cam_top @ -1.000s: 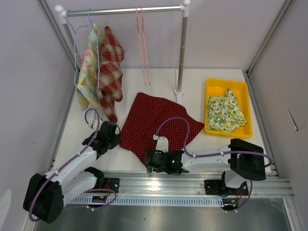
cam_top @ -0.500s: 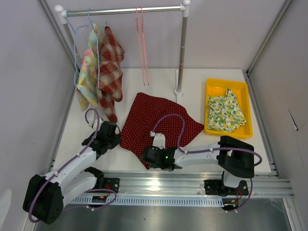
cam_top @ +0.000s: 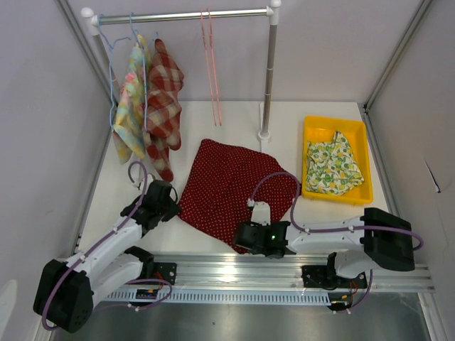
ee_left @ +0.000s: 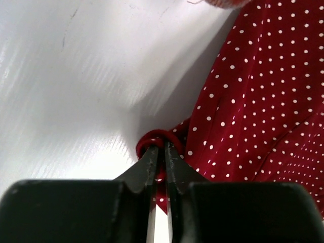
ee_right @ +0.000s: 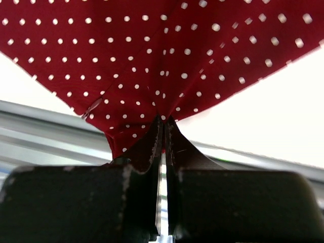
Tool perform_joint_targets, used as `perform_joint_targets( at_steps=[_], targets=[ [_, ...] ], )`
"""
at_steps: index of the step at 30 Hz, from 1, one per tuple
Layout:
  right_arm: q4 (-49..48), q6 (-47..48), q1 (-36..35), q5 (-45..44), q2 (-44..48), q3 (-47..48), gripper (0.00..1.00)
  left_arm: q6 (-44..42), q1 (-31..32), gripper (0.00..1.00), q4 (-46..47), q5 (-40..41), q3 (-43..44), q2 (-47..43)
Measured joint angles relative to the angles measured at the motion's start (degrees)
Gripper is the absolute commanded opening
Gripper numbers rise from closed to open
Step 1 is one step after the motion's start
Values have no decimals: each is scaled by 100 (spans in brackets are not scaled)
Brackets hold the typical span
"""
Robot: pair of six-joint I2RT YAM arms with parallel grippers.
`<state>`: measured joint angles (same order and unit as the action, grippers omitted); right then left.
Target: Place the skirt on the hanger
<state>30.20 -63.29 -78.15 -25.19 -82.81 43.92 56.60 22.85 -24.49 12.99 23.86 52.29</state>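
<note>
The red white-dotted skirt point(cam_top: 227, 181) lies flat on the white table, below the rail. My left gripper point(cam_top: 173, 206) sits at the skirt's left corner; in the left wrist view its fingers point(ee_left: 163, 147) pinch a rolled bit of the skirt's edge point(ee_left: 253, 101), with only a narrow slit between them. At the near hem, my right gripper point(cam_top: 242, 238) is shut on the skirt's point(ee_right: 152, 55) corner, fingertips point(ee_right: 163, 121) pressed together with cloth bunched between them. An empty pink hanger point(cam_top: 210, 64) hangs from the metal rail point(cam_top: 185, 14) at the back.
Two blue hangers with a checked garment point(cam_top: 163, 92) and a pastel one point(cam_top: 128, 106) hang at the rail's left end. The rail's right post point(cam_top: 268, 78) stands behind the skirt. A yellow tray point(cam_top: 313, 131) holding a lemon-print cloth point(cam_top: 333, 165) sits at the right.
My right gripper has shut on the skirt's near corner and moved right with it, dragging the hem that way. The left arm has hardly moved.
</note>
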Motion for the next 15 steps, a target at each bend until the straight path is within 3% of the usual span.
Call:
perform_joint_targets(
  at_steps=[11,15],
  targets=[
    [199,-118,74,111,525,-592,2,50,-94,23,-422,-118,-48,-643],
    [98,-118,79,127,566,-675,2,114,-291,18,-640,-120,-162,-826]
  ],
)
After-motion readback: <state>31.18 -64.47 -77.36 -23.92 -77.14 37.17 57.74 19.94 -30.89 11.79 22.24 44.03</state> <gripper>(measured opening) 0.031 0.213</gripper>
